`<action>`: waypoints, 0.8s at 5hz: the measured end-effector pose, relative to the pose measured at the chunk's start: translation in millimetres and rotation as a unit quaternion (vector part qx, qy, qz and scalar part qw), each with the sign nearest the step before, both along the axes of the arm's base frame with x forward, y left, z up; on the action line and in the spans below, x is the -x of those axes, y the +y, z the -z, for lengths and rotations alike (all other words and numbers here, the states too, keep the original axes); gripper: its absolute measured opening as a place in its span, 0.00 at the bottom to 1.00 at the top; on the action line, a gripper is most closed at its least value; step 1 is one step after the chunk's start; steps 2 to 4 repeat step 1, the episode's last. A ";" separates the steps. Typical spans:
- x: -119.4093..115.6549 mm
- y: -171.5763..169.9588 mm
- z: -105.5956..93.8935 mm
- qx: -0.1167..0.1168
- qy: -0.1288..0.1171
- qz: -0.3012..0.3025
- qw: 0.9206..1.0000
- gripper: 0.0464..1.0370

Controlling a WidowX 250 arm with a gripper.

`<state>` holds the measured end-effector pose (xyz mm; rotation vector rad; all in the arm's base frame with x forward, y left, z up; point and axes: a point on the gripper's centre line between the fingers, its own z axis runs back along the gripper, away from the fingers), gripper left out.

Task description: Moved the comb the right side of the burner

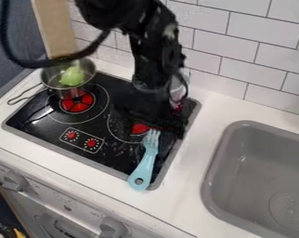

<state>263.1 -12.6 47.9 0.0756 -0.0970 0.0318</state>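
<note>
Camera view, watching from my station: the black gripper (153, 116) hangs at the centre of the frame, over the right part of the black cooktop (118, 155), the arm coming in from the top edge; I cannot tell whether it is open, closed or gripping anything, dark parts merging with the dark surface. The task's piece reads to me as a light blue fork (147, 162), just below the centre of the frame; its tines point up the frame, just beside the red middle of the right burner (138, 128); its handle slants down and a little left, the holed end lying across the cooktop's front rim; whether fork and gripper touch I cannot tell. Containers: a metal pot (50, 80) at upper left, partly over the rings of the left burner (77, 102), its handle out to the lower left; inside the pot, a light green item (71, 76), identity unclear to me; behind the arm, right of the frame's centre line, a clear container (178, 88), partly hidden, with something reddish low down in or behind it; at lower right, the grey sink (239, 162), a round drain marking on its floor. A wooden board (53, 28) stands at upper left, above the pot; white tiles (257, 44) line the wall at upper right.
</note>
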 end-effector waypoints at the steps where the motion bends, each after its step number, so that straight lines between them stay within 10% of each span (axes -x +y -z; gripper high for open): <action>1: 3.0 7.4 -25.2 0.012 -0.017 0.016 1.000 0.96; 4: 3.0 7.4 -25.2 0.012 -0.017 0.016 1.000 0.96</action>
